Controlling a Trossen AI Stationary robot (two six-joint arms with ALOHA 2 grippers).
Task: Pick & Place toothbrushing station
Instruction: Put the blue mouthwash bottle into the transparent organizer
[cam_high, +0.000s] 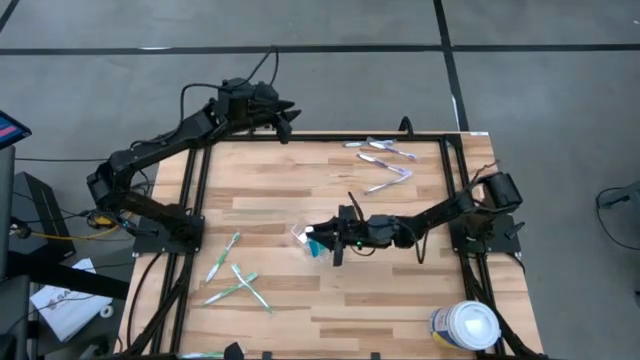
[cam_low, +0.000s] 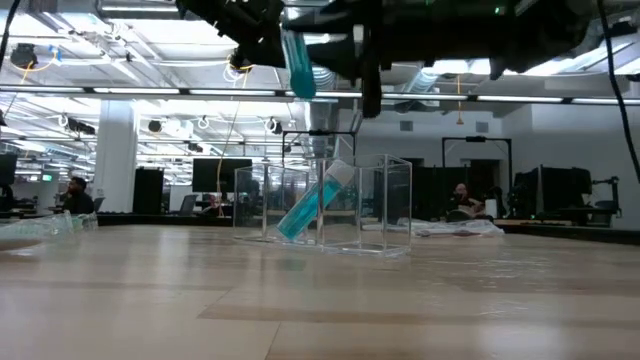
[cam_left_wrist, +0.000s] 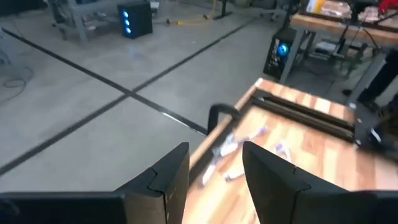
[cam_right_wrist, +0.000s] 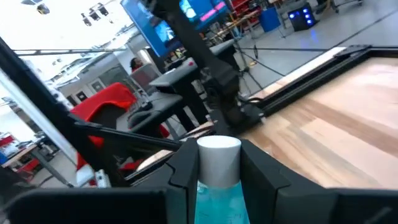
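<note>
Right gripper (cam_high: 318, 243) sits at frame centre in the high view, arm reaching in from the right edge, fingers clamped on a teal-blue tube with a white cap (cam_right_wrist: 217, 168); in the right wrist view the tube stands between the two dark fingers (cam_right_wrist: 186, 163), cap end pointing up. In the low view the same tube (cam_low: 298, 62) hangs at the top of the frame under the dark gripper, above the table. The small see-through colourless plastic holder (cam_low: 325, 205) stands on the light wooden tabletop (cam_high: 300, 200) at mid frame in the low view, directly below the held tube, with a second teal tube with white cap (cam_low: 315, 200) leaning tilted inside it. In the high view the holder (cam_high: 302, 237) shows as a clear patch just left of the right gripper. Left gripper (cam_high: 284, 113) waits at upper centre-left, just off the table's far edge, its fingers (cam_left_wrist: 168, 177) apart with nothing between them. Loose wrapped toothbrushes with purple accents (cam_high: 385, 160) lie upper right of the table, green-accented ones (cam_high: 233, 277) lower left. White-lidded round tub (cam_high: 466, 326) sits at the lower right corner.
</note>
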